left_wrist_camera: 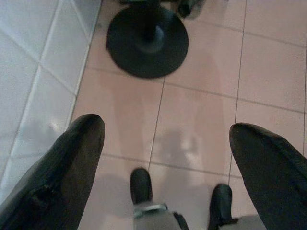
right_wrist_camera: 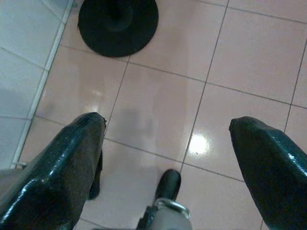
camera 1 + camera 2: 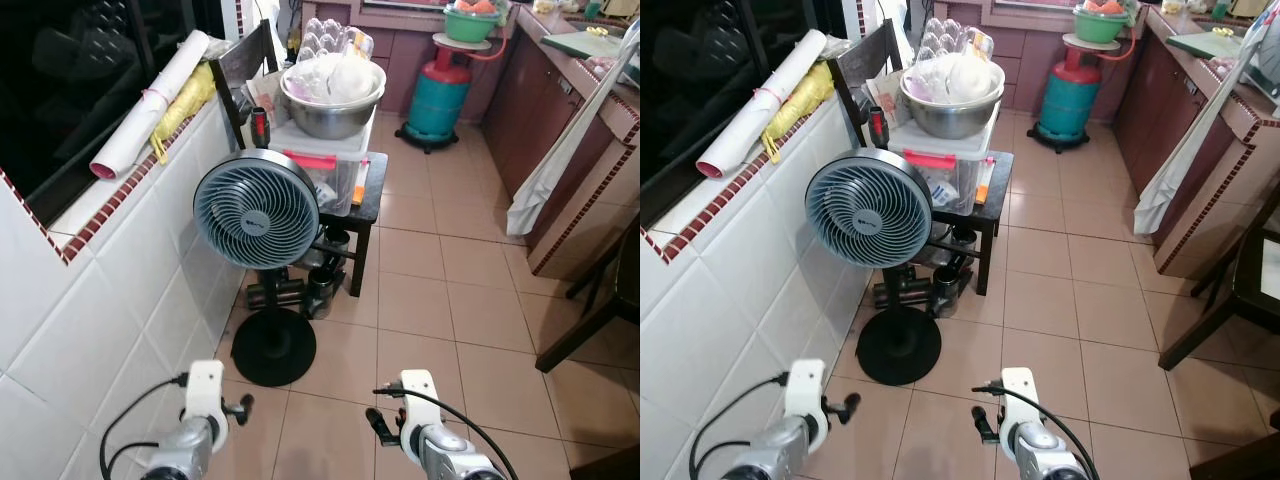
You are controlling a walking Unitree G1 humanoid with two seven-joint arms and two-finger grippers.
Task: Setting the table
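Both arms hang low in front of me, the left arm [image 3: 203, 400] beside the tiled wall and the right arm [image 3: 418, 400] over the floor. My left gripper [image 1: 165, 128] is open above bare pink tiles, its fingers [image 1: 76, 158] spread wide with nothing between them. My right gripper [image 2: 166, 123] is open the same way, also holding nothing. A steel bowl [image 3: 333, 100] with white items in it sits on a clear plastic box [image 3: 325, 165] on a black chair [image 3: 368, 195] ahead. A dark wooden table leg [image 3: 590, 320] slants in at the right edge.
A grey standing fan [image 3: 256, 208] with a round black base [image 1: 147, 40] stands close ahead on my left, by the tiled wall [image 3: 120, 280]. A teal gas cylinder [image 3: 440, 95] is at the back. A counter [image 3: 590, 120] with a hanging white cloth [image 3: 555, 160] runs along the right.
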